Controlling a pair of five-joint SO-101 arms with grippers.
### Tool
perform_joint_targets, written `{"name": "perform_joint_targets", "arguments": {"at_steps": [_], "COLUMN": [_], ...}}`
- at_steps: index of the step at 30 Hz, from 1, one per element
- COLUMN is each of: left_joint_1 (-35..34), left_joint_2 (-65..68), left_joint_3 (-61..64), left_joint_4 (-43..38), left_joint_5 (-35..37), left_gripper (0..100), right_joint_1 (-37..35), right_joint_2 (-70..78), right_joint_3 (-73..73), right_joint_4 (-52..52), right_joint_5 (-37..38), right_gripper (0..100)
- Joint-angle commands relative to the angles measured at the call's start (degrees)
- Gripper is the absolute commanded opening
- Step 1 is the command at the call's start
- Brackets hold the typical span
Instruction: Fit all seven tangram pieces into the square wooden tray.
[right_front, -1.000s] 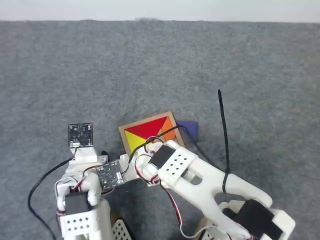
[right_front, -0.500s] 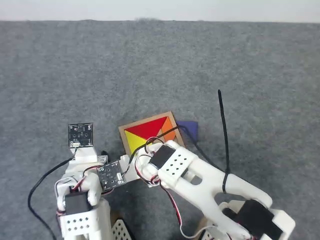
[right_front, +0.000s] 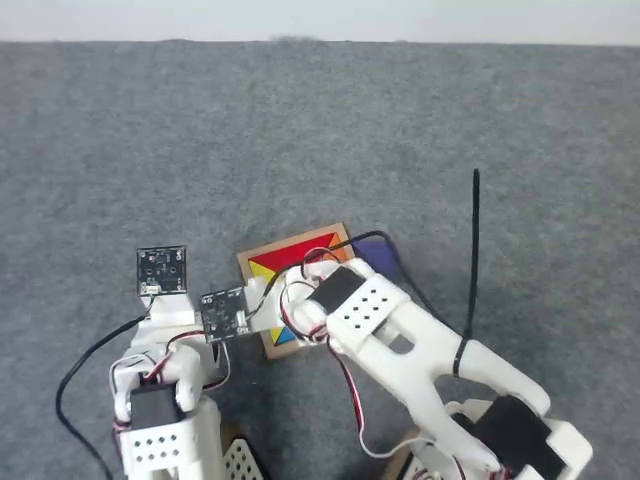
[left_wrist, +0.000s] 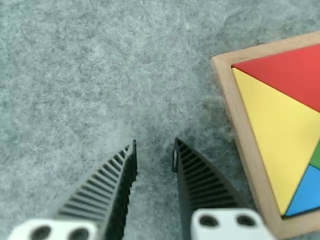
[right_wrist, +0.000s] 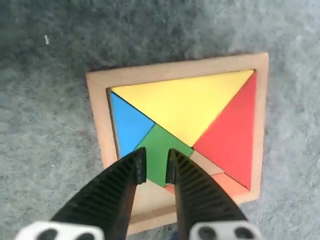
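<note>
1. While the tray (right_wrist: 97, 125) sits on the grey tabletop (right_front: 300, 130) ahead of both arms, five pieces lie in it: yellow (right_wrist: 185, 105), red (right_wrist: 230, 135), blue (right_wrist: 127, 125), green (right_wrist: 162, 140) and orange (right_wrist: 227, 182). Bare wood shows beside the green and orange ones, so the fit looks unfinished.
2. Right gripper (right_wrist: 156, 155) hangs low over the green piece, jaws drawn to a thin slit and grasping nothing. It is likely placed to nudge that piece.
3. Left gripper (left_wrist: 154, 147) hovers over bare tabletop just off a tray corner, jaws parted and empty, probably parked clear.
4. Purple piece (right_front: 378, 252) lies on the tabletop just beside the tray.
5. In the way: the right arm covers much of the tray from above, and its black cable (right_front: 370, 237) crosses the purple piece and could snag.
</note>
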Motion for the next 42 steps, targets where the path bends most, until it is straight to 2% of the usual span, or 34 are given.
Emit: {"name": "perform_joint_targets", "arguments": {"at_steps": [1,4,9,15,20,25,28,32,42], "left_joint_1": [-0.26,-0.26,-0.26,-0.26,-0.26,-0.26,-0.26,-0.26,-0.26], "left_joint_2": [-0.79,-0.79,-0.79,-0.79,-0.79,-0.79,-0.79,-0.79,-0.79], "left_joint_3": [-0.31,-0.31,-0.31,-0.31,-0.31,-0.31,-0.31,-0.31,-0.31], "left_joint_4": [0.09,0.09,0.09,0.09,0.09,0.09,0.09,0.09,0.09], "left_joint_5": [-0.26,-0.26,-0.26,-0.26,-0.26,-0.26,-0.26,-0.26,-0.26], "left_gripper": [11,11,11,11,11,11,11,11,11], "right_joint_1": [1.01,2.77,11.82,21.05,25.10,25.63,25.27,25.54,29.49], "right_joint_2": [-0.48,-1.54,-6.55,-7.78,-1.45,9.45,17.10,24.92,31.43], "right_joint_3": [-3.52,-4.31,-7.82,-8.18,-10.55,-16.97,-20.40,-24.79,-26.90], "right_joint_4": [-0.04,0.84,4.88,5.85,5.05,4.79,4.53,4.62,7.78], "right_joint_5": [-0.88,-1.23,-9.32,-27.43,-34.81,-35.52,-32.26,-31.65,-31.47], "right_gripper": [8.0,8.0,8.0,9.4,20.0,20.5,20.5,20.5,20.5]}}
